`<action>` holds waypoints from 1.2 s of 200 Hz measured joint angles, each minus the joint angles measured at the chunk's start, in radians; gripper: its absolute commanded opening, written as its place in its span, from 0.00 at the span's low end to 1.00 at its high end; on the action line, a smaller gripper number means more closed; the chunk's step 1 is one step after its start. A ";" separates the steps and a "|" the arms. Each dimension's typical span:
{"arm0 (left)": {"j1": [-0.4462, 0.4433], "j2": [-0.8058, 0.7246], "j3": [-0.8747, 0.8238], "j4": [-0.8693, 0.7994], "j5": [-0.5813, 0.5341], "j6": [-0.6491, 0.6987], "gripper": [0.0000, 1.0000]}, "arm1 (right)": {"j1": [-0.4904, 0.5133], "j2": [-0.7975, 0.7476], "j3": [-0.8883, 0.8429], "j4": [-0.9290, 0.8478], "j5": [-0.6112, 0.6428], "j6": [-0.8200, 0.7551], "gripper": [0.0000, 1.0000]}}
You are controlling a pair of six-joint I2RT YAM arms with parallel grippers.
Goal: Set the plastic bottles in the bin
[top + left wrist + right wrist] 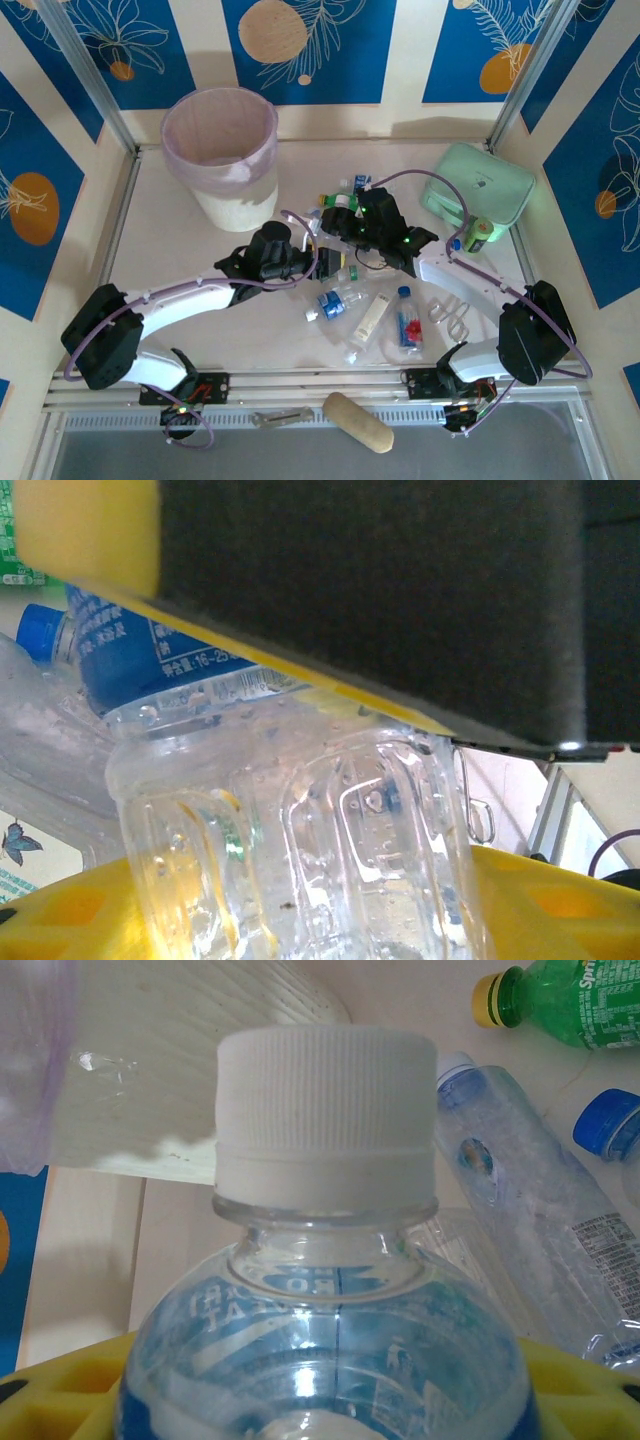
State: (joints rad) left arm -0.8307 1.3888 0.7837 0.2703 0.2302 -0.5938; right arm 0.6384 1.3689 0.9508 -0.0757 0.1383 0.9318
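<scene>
Left gripper [322, 264] pinches a clear bottle [300, 830]; right gripper [340, 222] clamps its capped end [326, 1260]; it's probably light, thin-walled, slippery; you should grip mid-body, gently.

- The table [170, 245] lay bare near-left, before the bin [238, 205].
- Bottles [335, 303] crowded the centre; the pouch [480, 185] seemingly blocked the far right.
</scene>
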 measured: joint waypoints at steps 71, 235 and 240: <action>0.001 -0.033 -0.012 -0.002 -0.041 -0.001 0.61 | -0.060 -0.056 0.000 0.001 -0.035 0.004 0.90; 0.420 -0.081 0.648 -0.437 -0.060 0.316 0.64 | -0.211 -0.324 -0.174 -0.049 -0.008 0.024 0.90; 0.440 -0.072 0.671 -0.445 -0.058 0.324 0.64 | -0.210 -0.320 -0.174 -0.049 -0.008 0.024 0.91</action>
State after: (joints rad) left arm -0.3904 1.3167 1.4551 -0.1749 0.1726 -0.2699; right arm 0.4282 1.0485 0.7765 -0.1246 0.1299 0.9558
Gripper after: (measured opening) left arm 0.639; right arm 0.905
